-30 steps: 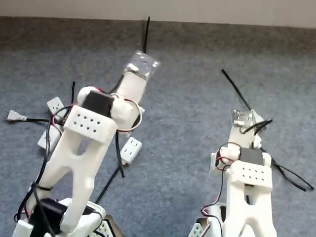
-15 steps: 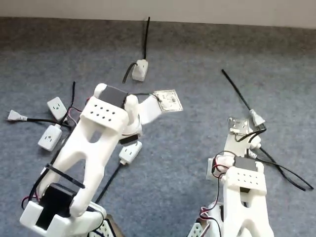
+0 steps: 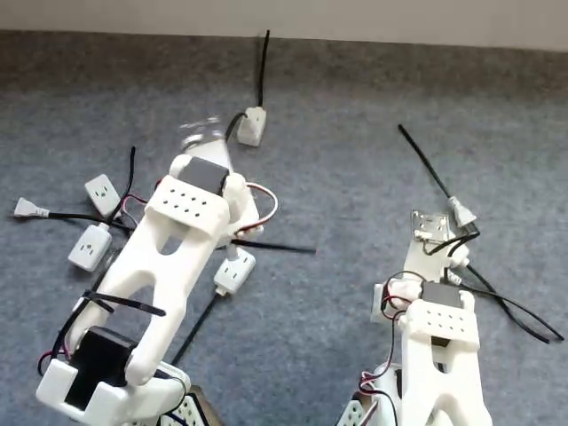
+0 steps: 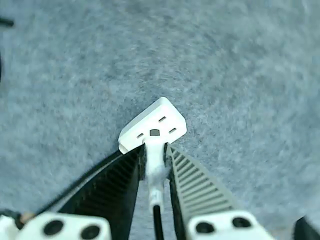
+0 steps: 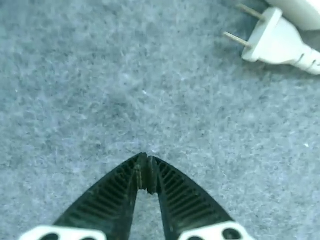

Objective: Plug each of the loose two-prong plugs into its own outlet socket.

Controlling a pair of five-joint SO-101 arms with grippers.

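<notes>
My left gripper [image 4: 155, 149] is shut on a white two-prong plug [image 4: 155, 172] with a black cord. The plug's tip touches the edge of a white outlet socket [image 4: 153, 130] lying on the carpet; its prongs are hidden. From above, this gripper [image 3: 202, 135] is just beyond the near socket. My right gripper [image 5: 148, 165] is shut on nothing and hovers low over bare carpet. A loose white plug [image 5: 272, 37] lies beyond it with its prongs bare, and from above this plug [image 3: 460, 213] sits beside the right gripper [image 3: 431, 226].
Two more white sockets [image 3: 100, 191] [image 3: 89, 247] [image 3: 234, 271] lie at the left of my left arm. Another loose plug [image 3: 27, 209] rests at the far left edge. Black cords [image 3: 266, 247] [image 3: 426, 164] cross the grey carpet. A wall runs along the back.
My left gripper turned and came down over the near socket, trailing its black cord. The right arm drew back slightly, then held still.
</notes>
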